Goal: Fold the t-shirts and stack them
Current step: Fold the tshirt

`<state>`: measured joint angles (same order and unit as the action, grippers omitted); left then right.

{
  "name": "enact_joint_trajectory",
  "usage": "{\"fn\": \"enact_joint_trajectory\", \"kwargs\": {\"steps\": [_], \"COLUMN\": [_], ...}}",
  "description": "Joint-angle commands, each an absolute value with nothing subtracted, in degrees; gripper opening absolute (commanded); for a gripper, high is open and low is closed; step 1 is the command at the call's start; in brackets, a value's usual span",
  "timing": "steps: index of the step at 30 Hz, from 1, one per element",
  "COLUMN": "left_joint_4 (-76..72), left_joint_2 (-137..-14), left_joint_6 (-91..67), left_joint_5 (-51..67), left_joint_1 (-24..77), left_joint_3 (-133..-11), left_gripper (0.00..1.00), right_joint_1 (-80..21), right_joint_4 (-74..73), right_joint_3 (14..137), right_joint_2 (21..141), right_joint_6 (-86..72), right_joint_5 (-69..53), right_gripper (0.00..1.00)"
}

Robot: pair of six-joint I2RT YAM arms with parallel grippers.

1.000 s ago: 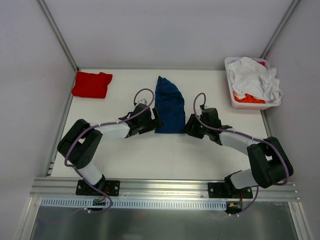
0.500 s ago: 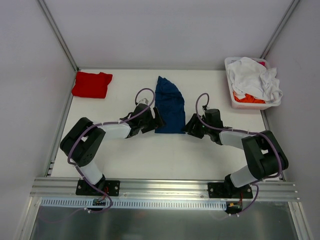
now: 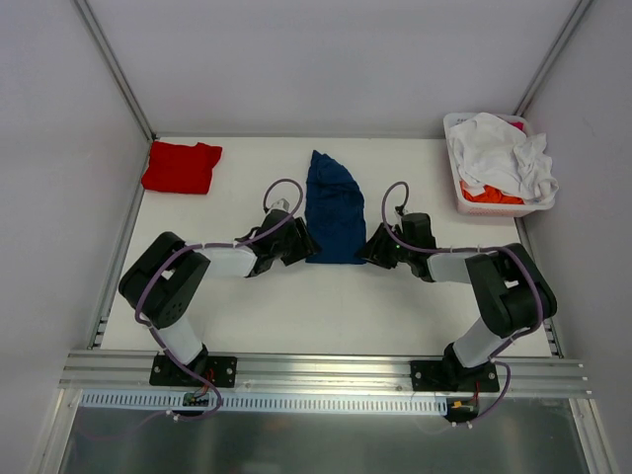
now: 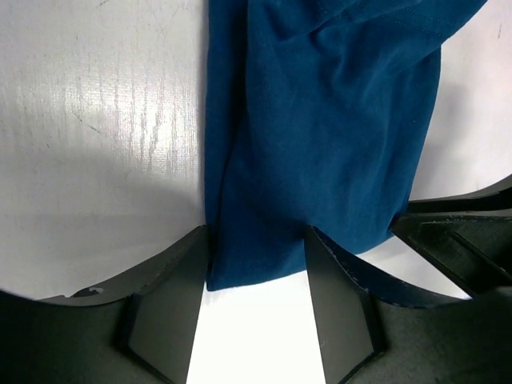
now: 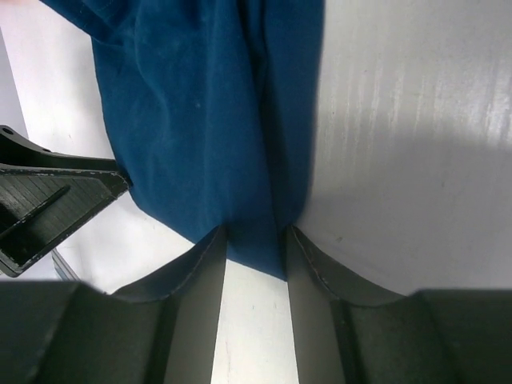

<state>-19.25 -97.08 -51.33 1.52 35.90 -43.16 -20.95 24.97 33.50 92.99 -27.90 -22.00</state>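
Navy t-shirt (image 3: pixel 334 209) is laid in a long narrow fold mid-table (image 3: pixel 296 306); red t-shirt (image 3: pixel 181 166) is folded at far left. Left gripper (image 3: pixel 302 247) and right gripper (image 3: pixel 369 249) have been brought onto its near corners. Jaws are half-narrowed astride the hem, gaps still seen, nothing pinched yet. Corner grab for the next fold is judged imminent.

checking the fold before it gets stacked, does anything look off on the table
The navy t-shirt in mid-table is folded unevenly: it tapers to a point at its far end and its surface is wrinkled. In the basket at the far right, white cloth is heaped above the rim.
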Motion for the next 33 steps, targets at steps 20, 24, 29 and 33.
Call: {"fn": "enact_joint_trajectory", "kwargs": {"steps": [20,24,29,33], "left_joint_4": [-15.29,-15.29,-12.84,-9.86], "left_joint_2": [-97.21,-95.37,-90.27,-84.74], "left_joint_6": [-52.82,-53.52,-55.45,-57.48], "left_joint_5": [2.9,2.29,0.35,-3.16], "left_joint_1": [36.56,37.88,41.48,45.26], "left_joint_3": [-35.86,-34.37,-31.39,-29.27], "left_gripper": [0.0,0.0,0.0,0.0], "right_joint_1": [-21.0,-22.49,-26.1,-31.45], "right_joint_4": [27.6,28.56,26.72,21.29], "right_joint_3": [30.94,28.83,24.79,21.54], "right_joint_2": [96.24,94.22,86.32,77.28], "right_joint_6": [-29.18,-29.97,-30.15,-30.5], "right_joint_5": [-22.5,-21.8,-18.02,-13.28], "right_gripper": [0.0,0.0,0.0,0.0]}}
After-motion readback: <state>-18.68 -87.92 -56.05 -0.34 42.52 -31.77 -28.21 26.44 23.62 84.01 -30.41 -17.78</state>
